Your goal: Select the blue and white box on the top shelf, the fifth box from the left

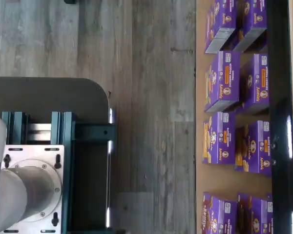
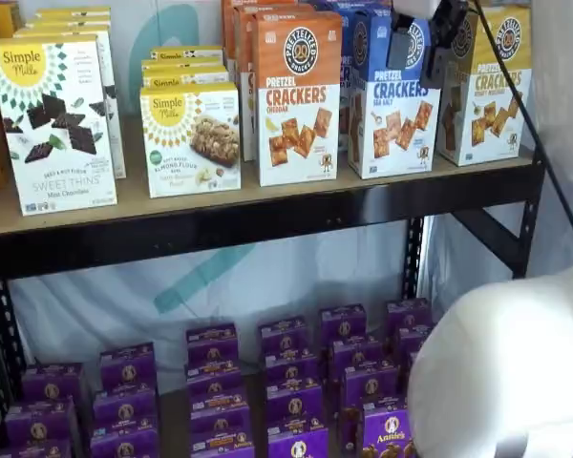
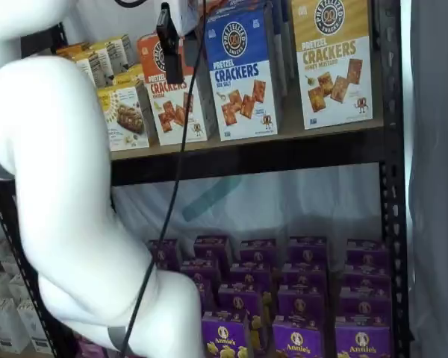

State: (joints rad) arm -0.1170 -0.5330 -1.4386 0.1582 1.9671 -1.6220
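Observation:
The blue and white box (image 2: 393, 110) stands upright on the top shelf (image 2: 267, 218), between an orange Cheddar box (image 2: 298, 95) and a yellow-topped box (image 2: 487, 86). It also shows in a shelf view (image 3: 243, 74) above the shelf's black beam (image 3: 246, 155). My gripper (image 2: 418, 52) hangs from the view's top edge in front of the box's blue upper half. Its two black fingers (image 2: 399, 50) stand apart with the box's logo showing between them, so it is open and empty. In a shelf view (image 3: 169, 41) it shows side-on, left of the box. The wrist view shows neither.
Simple Mills boxes (image 2: 53, 124) stand on the shelf's left part. Purple Annie's boxes (image 2: 296, 382) fill the lower shelf and show in the wrist view (image 1: 222, 83), beside wood floor and the teal-bracketed mount (image 1: 63, 141). The white arm (image 3: 60, 186) fills the foreground.

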